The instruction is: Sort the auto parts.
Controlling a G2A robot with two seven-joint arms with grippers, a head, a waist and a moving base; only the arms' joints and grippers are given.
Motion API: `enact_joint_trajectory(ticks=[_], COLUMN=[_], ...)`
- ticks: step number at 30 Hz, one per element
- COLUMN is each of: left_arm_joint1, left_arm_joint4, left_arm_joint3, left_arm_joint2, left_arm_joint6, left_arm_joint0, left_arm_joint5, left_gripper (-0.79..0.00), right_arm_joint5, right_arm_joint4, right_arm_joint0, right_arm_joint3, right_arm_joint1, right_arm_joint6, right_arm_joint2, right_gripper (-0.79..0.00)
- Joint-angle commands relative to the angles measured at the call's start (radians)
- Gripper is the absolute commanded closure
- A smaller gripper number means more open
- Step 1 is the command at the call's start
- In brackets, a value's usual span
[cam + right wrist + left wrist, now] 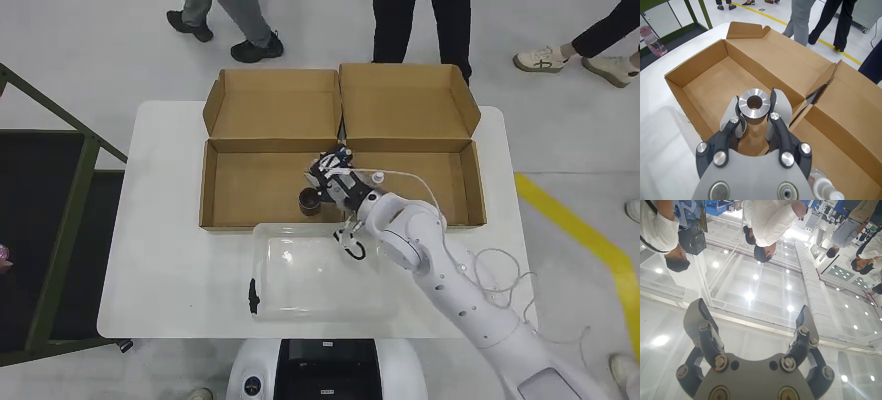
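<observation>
My right gripper (755, 97) is shut on a short metal cylinder (754, 110) with a round bore, held upright. It hangs well above the left cardboard box (213, 190), over that box's right side, near the wall shared with the right cardboard box (472, 190). From above, the right gripper (327, 180) and the cylinder (310, 204) sit over the same side. A clear plastic bin (300, 300) lies in front of the boxes, with a small black part (253, 296) at its left edge. My left gripper (752, 306) is open, holds nothing, and points up at the ceiling.
Both boxes have their lids folded back toward the far side of the white table (160, 260). A white spray bottle (822, 186) lies in the right box. A green metal rack (60, 240) stands left of the table. People stand beyond the far edge.
</observation>
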Motion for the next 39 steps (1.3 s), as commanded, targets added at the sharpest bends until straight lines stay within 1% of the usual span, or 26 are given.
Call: enact_joint_trajectory(ticks=[1,7,14,20,21,22,24,25,27,32,39], left_arm_joint1=[0.000,0.000,0.000,0.000,0.000,0.000,0.000,0.000,0.000,0.000,0.000], left_arm_joint4=[0.000,0.000,0.000,0.000,0.000,0.000,0.000,0.000,0.000,0.000,0.000], left_arm_joint3=[0.000,0.000,0.000,0.000,0.000,0.000,0.000,0.000,0.000,0.000,0.000], left_arm_joint2=[0.000,0.000,0.000,0.000,0.000,0.000,0.000,0.000,0.000,0.000,0.000], left_arm_joint6=[0.000,0.000,0.000,0.000,0.000,0.000,0.000,0.000,0.000,0.000,0.000], left_arm_joint0=[0.000,0.000,0.000,0.000,0.000,0.000,0.000,0.000,0.000,0.000,0.000], left_arm_joint5=[0.000,0.000,0.000,0.000,0.000,0.000,0.000,0.000,0.000,0.000,0.000], left_gripper=[-0.785,-0.785,-0.785,-0.785,-0.785,-0.785,-0.785,-0.785,-0.785,-0.785,-0.785], right_arm_joint5=[0.022,0.064,0.124,0.147,0.146,0.146,0.146,0.146,0.145,0.142,0.135], right_arm_joint4=[0.004,0.006,-0.002,-0.001,-0.002,-0.003,-0.003,-0.004,-0.003,-0.005,-0.009], right_arm_joint0=[0.015,0.059,0.091,0.109,0.112,0.115,0.119,0.121,0.125,0.134,0.137], right_arm_joint3=[0.017,0.075,0.124,0.156,0.161,0.165,0.173,0.178,0.187,0.211,0.227], right_arm_joint1=[-0.009,-0.039,-0.067,-0.086,-0.089,-0.091,-0.096,-0.098,-0.103,-0.115,-0.128], right_arm_joint6=[0.011,0.030,0.068,0.097,0.102,0.105,0.109,0.111,0.117,0.126,0.131], right_arm_joint2=[-0.016,-0.063,-0.088,-0.099,-0.101,-0.101,-0.101,-0.101,-0.101,-0.104,-0.099], right_gripper=[0.000,0.000,0.000,0.000,-0.018,-0.062,-0.099,-0.132,-0.175,-0.243,-0.302])
